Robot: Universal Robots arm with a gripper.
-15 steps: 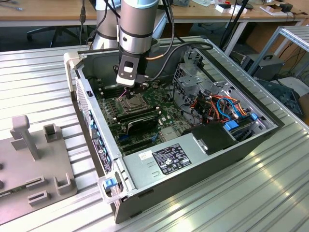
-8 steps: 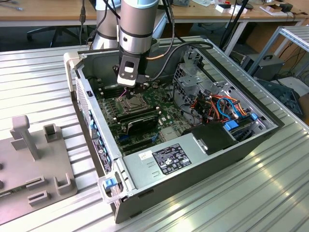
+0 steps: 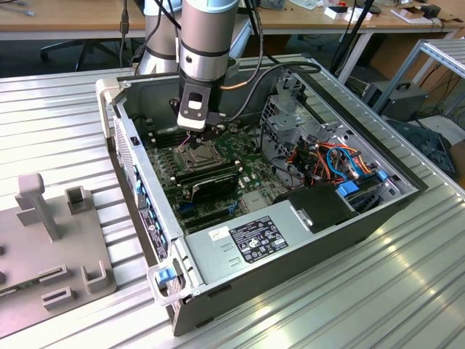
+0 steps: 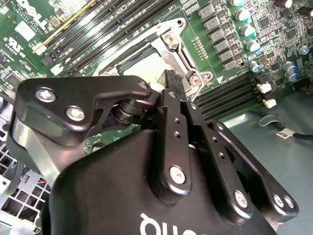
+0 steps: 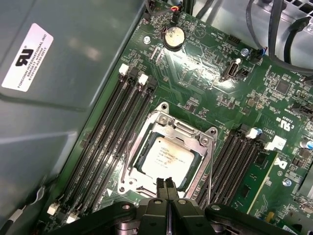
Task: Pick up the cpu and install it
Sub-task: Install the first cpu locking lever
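Note:
The cpu [image 5: 166, 155], a square silver chip, lies flat inside the metal frame of its socket [image 5: 168, 128] on the green motherboard [image 5: 205, 83]. The socket's load plate lies shut. My gripper [image 5: 166, 185] hovers just above the socket's edge with its two black fingers pressed together and nothing between them. In the second wrist view the fingers [image 4: 172, 83] point down beside the cpu [image 4: 139, 66]. In the exterior view the gripper [image 3: 206, 132] hangs inside the open computer case [image 3: 138, 156], right over the socket [image 3: 195, 154].
Black memory slots [image 5: 122, 122] flank the socket on both sides, and a memory stick [image 3: 211, 174] stands close by. A power supply [image 3: 247, 243], a drive cage [image 3: 298, 120] and coloured cables [image 3: 334, 156] fill the case's other end. A grey fixture [image 3: 51, 247] lies outside.

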